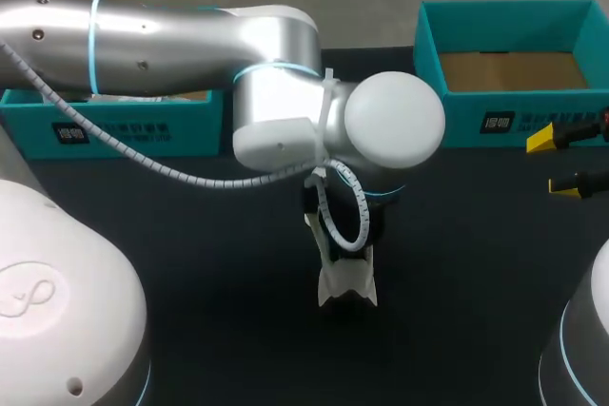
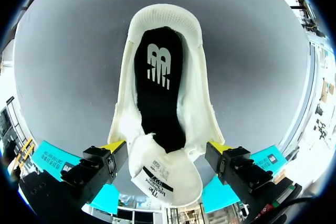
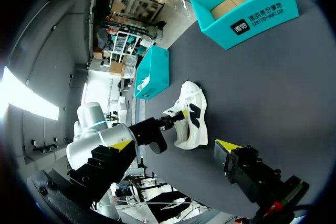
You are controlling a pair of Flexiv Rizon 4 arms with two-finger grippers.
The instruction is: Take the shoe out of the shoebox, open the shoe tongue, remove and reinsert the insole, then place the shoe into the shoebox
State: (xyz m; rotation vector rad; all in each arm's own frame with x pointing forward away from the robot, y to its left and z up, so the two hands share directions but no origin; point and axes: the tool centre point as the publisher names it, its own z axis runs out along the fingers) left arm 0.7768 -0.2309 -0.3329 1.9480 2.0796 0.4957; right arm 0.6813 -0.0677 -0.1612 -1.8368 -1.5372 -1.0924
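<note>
A white shoe (image 2: 199,103) with a black insole (image 2: 160,93) lies on the dark table, its tongue (image 2: 168,174) folded up toward my left gripper (image 2: 167,150). That gripper hangs over the shoe's opening, open, one yellow tip on each side of the tongue and holding nothing. In the head view my left arm's wrist hides most of the shoe (image 1: 347,284). My right gripper (image 1: 561,164) is open and empty at the table's right side, well apart from the shoe (image 3: 193,121). The open teal shoebox (image 1: 495,123) stands at the back right.
A second teal box (image 1: 114,128) stands at the back left, partly behind my left arm. In the right wrist view both boxes show beyond the shoe: the open one (image 3: 252,19) and the other (image 3: 157,69) with something white at its rim.
</note>
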